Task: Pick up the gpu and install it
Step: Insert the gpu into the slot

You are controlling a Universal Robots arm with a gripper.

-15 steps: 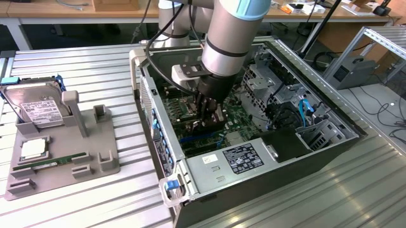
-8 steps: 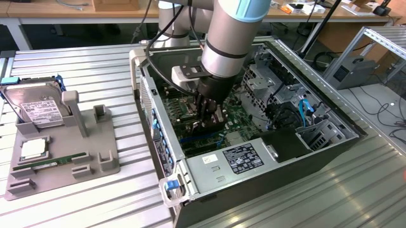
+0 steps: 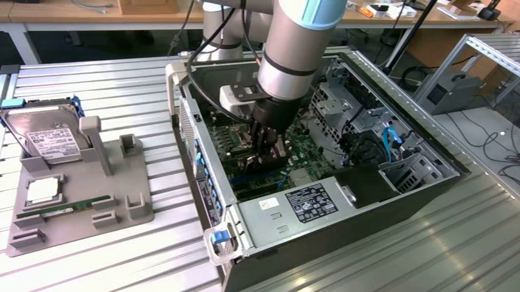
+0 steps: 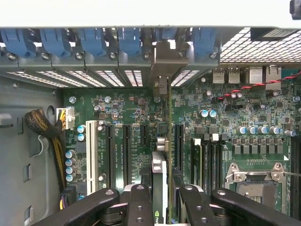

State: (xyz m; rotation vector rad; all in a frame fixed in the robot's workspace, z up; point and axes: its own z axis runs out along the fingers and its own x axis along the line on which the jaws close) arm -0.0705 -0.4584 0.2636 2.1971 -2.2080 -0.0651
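Note:
My gripper is down inside the open computer case, over the motherboard. In the wrist view the gpu stands edge-on between my black fingers, and my gripper is shut on it. Its silver end bracket reaches up to the rear slot openings with blue latches. The card's lower edge is lined up over a black expansion slot area of the green motherboard; I cannot tell whether it is seated.
A grey fixture lies at the exterior view's left with a silver hard drive, a processor and a RAM stick. Drive cages, blue cables and the case walls hem in the arm.

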